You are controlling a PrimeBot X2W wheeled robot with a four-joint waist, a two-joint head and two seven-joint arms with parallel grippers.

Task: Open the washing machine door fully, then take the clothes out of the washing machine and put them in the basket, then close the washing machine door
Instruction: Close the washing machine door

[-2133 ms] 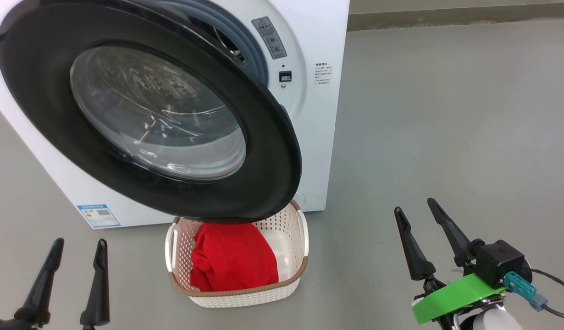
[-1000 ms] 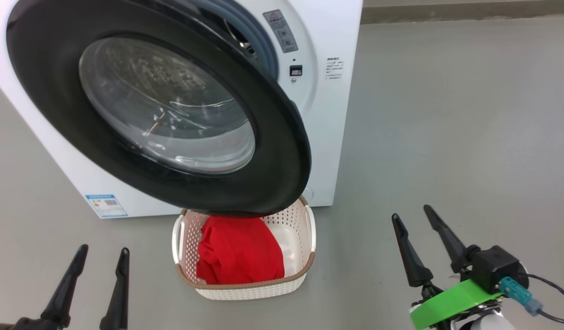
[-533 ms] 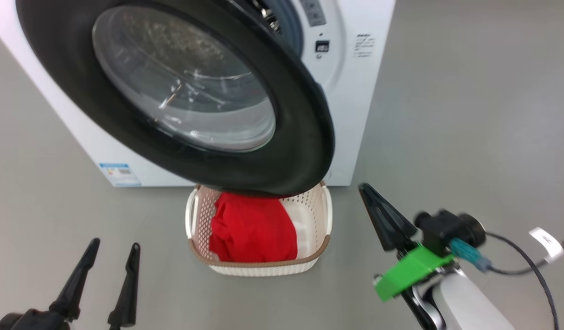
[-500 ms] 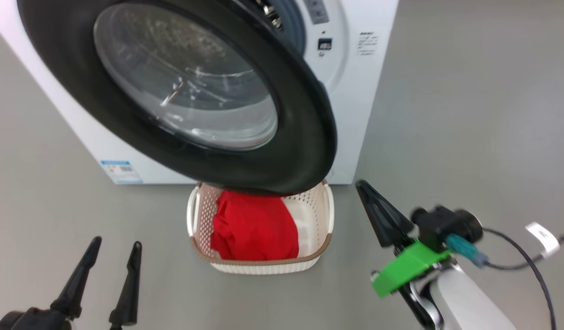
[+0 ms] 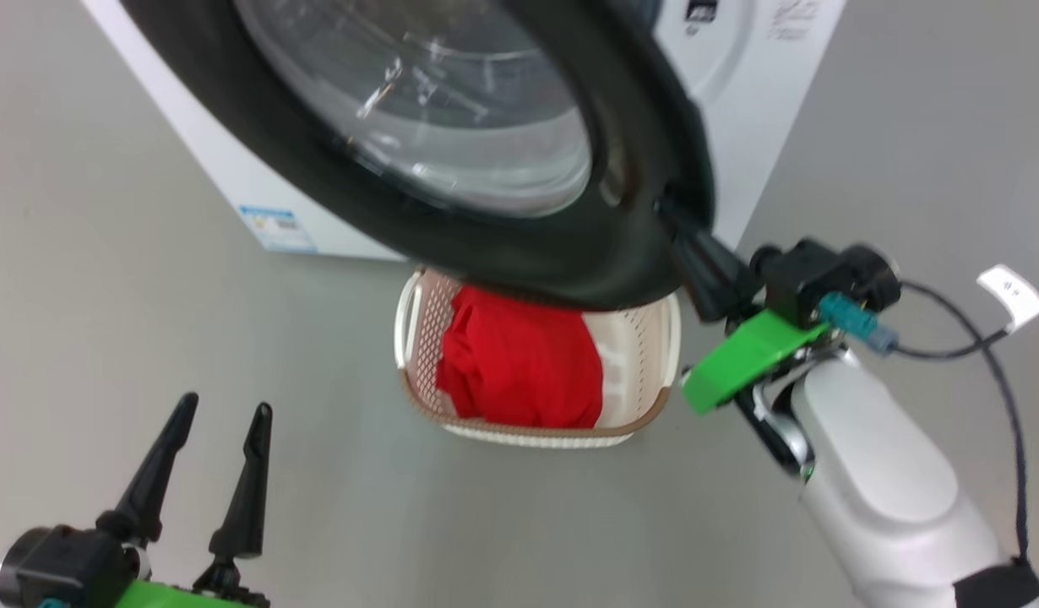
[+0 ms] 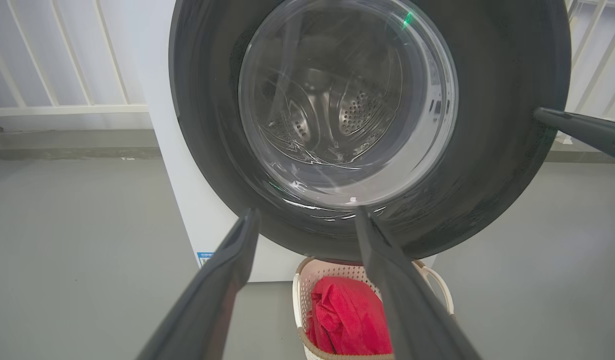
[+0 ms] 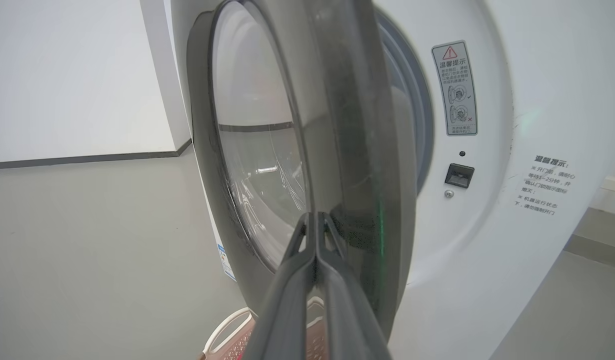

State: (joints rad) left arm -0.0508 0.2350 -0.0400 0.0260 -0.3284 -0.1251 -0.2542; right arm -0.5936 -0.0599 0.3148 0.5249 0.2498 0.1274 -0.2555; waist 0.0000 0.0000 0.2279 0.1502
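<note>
Washing machine door (image 5: 452, 127) is ajar, swung out from the washing machine (image 5: 764, 101), with its lower rim hanging over the basket (image 5: 633, 363). Not latched.

Clothes (image 5: 519, 363): red heap inside the basket, towards its left side, with the white bottom bare on the right. The basket sits on the floor (image 5: 148, 253), right at the foot of the machine's front.

Drum (image 6: 357, 107), seen through the door glass in the left wrist view: bare steel, no red fabric that I can make out. So I judge unloading done.

Right gripper (image 5: 667, 215): fingers pressed together, holding nothing, tips at the door's free edge on the black rim. The right wrist view puts the closed tips right at that edge. Contact looks likely, can't confirm.

Left gripper (image 5: 225, 409): fingers spread wide, empty, high above the floor, well apart from basket and door.

Status, my read: open door done, clothes moved done, close door in hand. Left to do: push the rim towards the machine until it latches. Risk: the closed tips slip off the glossy rim.
</note>
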